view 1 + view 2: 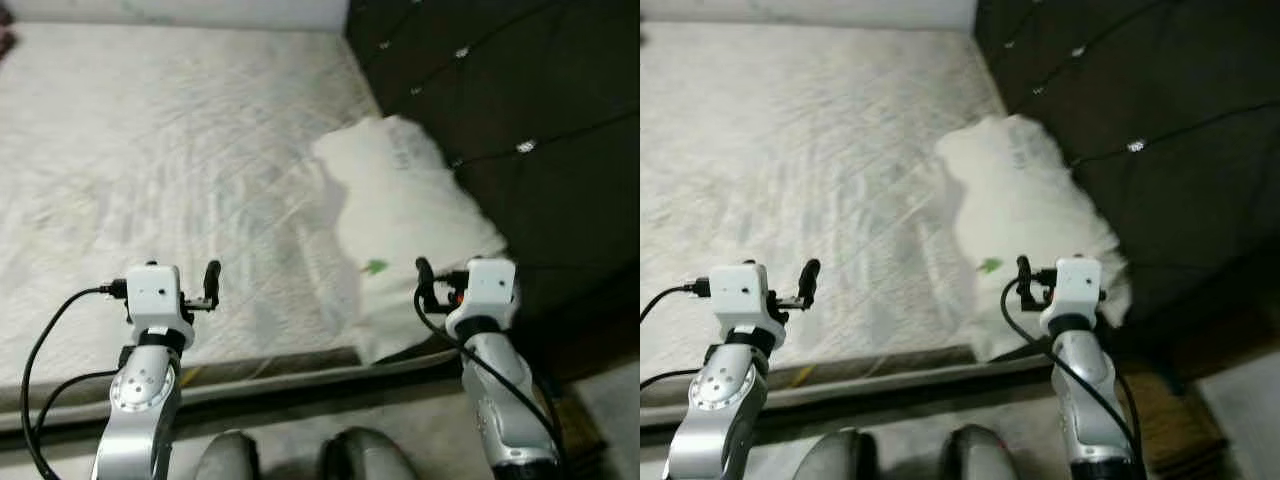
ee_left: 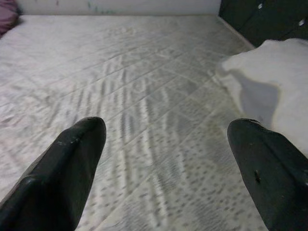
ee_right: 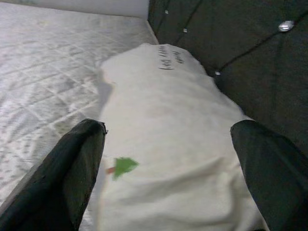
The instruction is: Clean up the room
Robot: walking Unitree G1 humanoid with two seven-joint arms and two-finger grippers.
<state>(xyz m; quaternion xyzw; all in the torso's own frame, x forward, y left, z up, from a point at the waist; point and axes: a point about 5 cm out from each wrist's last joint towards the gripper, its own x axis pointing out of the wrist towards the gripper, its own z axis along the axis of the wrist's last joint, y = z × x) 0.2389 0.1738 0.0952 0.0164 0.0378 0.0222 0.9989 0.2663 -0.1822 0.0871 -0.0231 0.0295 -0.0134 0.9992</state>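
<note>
Both grippers, left (image 1: 210,285) and right (image 1: 424,283), spread wide and empty at mattress (image 1: 150,160) edge; reach stage, right must advance onto white pillow (image 1: 400,210)

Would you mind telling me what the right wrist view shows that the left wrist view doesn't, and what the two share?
Right wrist view: dark writing and a small green mark on the white pillow, with the open right gripper over it.

Left wrist view: the open left gripper over the bare quilted mattress, and a pinkish item at the far corner.

Both: mattress, pillow and the dark tufted headboard.
</note>
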